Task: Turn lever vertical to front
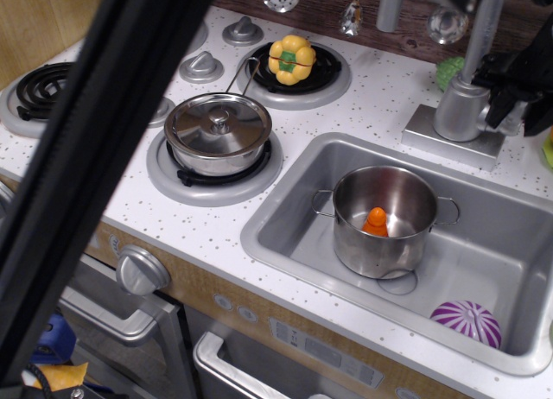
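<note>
A white speckled matt finish is seen on the counter [380, 105]. The sink [285, 235] looks like smooth grey plastic with a dull sheen. Polished, mirror-like metal is shown by the pot [383, 219] and the lidded pan [218, 133]. The faucet [462, 105] and knobs [200, 67] appear as satin silver-grey plastic. Glossy plastic is suggested by the yellow pepper [292, 58]. The burners [39, 81] are matt black. Wood grain is seen on the cabinet front [173, 282].

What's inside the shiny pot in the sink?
A small orange toy sits inside the open pot in the sink. The pot's near wall hides part of its bottom, so anything lying there cannot be seen.
</note>
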Robot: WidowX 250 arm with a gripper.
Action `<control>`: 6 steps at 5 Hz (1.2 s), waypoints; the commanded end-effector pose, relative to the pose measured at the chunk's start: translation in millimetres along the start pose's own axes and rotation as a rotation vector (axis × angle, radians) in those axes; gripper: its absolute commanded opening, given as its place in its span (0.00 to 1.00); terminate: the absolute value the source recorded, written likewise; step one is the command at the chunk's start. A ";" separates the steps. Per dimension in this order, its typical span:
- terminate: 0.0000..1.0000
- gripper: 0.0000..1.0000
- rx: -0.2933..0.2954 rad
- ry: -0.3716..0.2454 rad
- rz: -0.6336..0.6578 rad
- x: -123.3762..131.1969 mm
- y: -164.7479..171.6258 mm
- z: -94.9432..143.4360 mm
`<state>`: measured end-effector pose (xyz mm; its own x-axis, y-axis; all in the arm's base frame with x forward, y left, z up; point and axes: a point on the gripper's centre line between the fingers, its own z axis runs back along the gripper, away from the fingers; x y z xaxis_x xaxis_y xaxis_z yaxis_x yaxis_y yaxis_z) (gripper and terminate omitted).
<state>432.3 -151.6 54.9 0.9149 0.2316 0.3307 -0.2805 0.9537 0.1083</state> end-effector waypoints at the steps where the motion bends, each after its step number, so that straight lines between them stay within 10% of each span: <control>1: 0.00 0.00 -0.076 0.065 0.028 -8.4 10.6 20.6; 6: 0.00 0.00 -0.040 0.068 0.026 -21.5 5.6 -15.8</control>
<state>416.0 -145.2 22.8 0.9335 0.2377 0.2685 -0.2722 0.9571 0.0993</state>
